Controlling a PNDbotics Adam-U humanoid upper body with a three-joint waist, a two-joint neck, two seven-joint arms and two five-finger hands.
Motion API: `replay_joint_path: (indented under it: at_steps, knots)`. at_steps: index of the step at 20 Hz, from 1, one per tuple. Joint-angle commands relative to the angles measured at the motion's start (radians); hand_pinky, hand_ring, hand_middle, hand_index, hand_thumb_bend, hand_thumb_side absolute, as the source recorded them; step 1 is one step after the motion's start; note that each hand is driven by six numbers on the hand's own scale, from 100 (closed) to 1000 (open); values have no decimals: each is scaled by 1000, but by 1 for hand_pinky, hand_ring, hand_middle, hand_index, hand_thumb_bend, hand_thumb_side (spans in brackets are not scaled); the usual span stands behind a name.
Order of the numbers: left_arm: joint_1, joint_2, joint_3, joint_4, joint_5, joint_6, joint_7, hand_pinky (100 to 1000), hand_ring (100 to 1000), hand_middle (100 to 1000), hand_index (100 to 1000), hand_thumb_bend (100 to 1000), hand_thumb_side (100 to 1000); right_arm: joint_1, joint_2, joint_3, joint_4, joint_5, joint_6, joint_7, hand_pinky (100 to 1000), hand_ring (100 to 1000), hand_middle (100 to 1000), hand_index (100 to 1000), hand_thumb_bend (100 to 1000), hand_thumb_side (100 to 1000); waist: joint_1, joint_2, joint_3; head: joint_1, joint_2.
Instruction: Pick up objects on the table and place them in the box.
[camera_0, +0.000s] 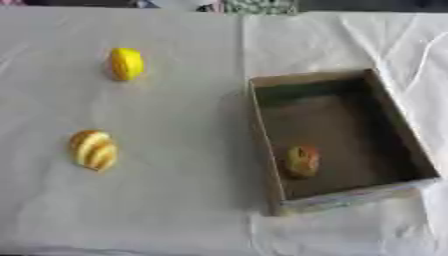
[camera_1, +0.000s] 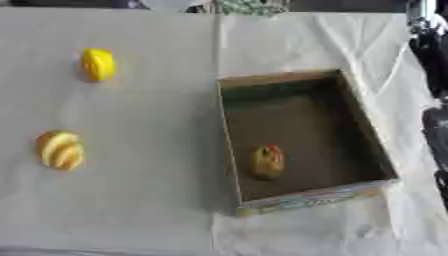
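A cardboard box stands open on the right half of the table. Inside it, near the front left corner, lies a small yellow-brown fruit-like object with a red spot. A yellow lemon-like object lies on the cloth at the far left. Nearer, at the left, lies a yellow-and-orange striped object. Black and silver parts of my right arm and hand run down the right edge of the right eye view, beside the box and apart from it. My left hand shows in no view.
A white, wrinkled cloth covers the whole table. Bare cloth lies between the two loose objects and the box. Patterned and dark things show at the far edge.
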Motion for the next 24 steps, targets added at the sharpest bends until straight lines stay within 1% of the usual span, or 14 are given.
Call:
replay_joint_path:
  at_steps: [1,5,7,9,13,14,16,18,19,20,21,22,23,24]
  knots:
    - [-12,18,4,-17,2,-1,-4,783,786,747,826,100,562,-10,-15,-13,-15,2,1,-1,871,777,685,758,100,541,0,-13,2,5,5]
    - [-10,35,3,-17,-9,14,-16,786,786,749,830,100,533,-9,-16,-12,-15,2,1,0,872,777,685,759,100,541,0,-14,2,7,5]
    - [1,67,-1,-17,-30,40,-40,787,786,749,833,100,488,-8,-18,-12,-15,2,1,0,872,777,685,759,100,540,2,-14,2,9,5]
    - [14,119,-10,-17,-63,68,-74,789,788,752,841,100,461,-7,-21,-12,-15,3,2,1,872,777,685,759,100,540,4,-14,1,8,5]
    - [39,285,-60,-17,-152,153,-198,793,797,757,861,100,453,-9,-26,-9,-15,2,2,4,873,778,685,759,100,540,11,-14,1,5,5]
    - [43,336,-76,-17,-176,173,-243,793,800,757,864,100,429,-9,-28,-7,-15,2,2,5,873,778,685,759,100,540,13,-14,0,3,5]
    - [45,424,-102,-17,-214,201,-321,794,804,759,870,100,408,-9,-30,-6,-15,1,2,8,873,778,684,759,100,540,15,-13,0,1,5]
    - [46,507,-130,-17,-241,213,-383,803,817,770,886,100,371,-9,-31,-4,-15,1,3,10,873,778,684,759,100,539,16,-11,0,2,5]
    - [46,540,-145,-17,-257,215,-414,809,825,777,893,135,375,-10,-32,-4,-15,0,3,11,873,778,684,759,100,539,17,-11,0,2,5]
    - [44,574,-163,-17,-277,214,-452,817,836,784,904,204,339,-11,-33,-3,-15,0,3,13,873,778,684,760,100,539,18,-10,-1,3,5]
    - [37,603,-181,-17,-297,210,-490,819,839,787,906,222,325,-13,-34,-1,-15,-1,2,14,873,778,684,760,100,539,18,-9,-2,3,5]
    - [29,626,-197,-17,-312,203,-523,827,848,792,912,289,284,-14,-35,0,-15,-1,2,15,873,778,684,760,100,539,18,-9,-3,4,5]
    - [17,646,-214,-17,-322,193,-553,833,854,796,913,360,219,-16,-35,1,-15,-2,1,17,874,778,684,760,100,539,18,-9,-4,6,5]
    - [5,662,-230,-17,-326,184,-576,836,855,798,907,384,190,-18,-35,2,-15,-3,1,18,874,778,684,760,100,539,18,-9,-5,7,5]
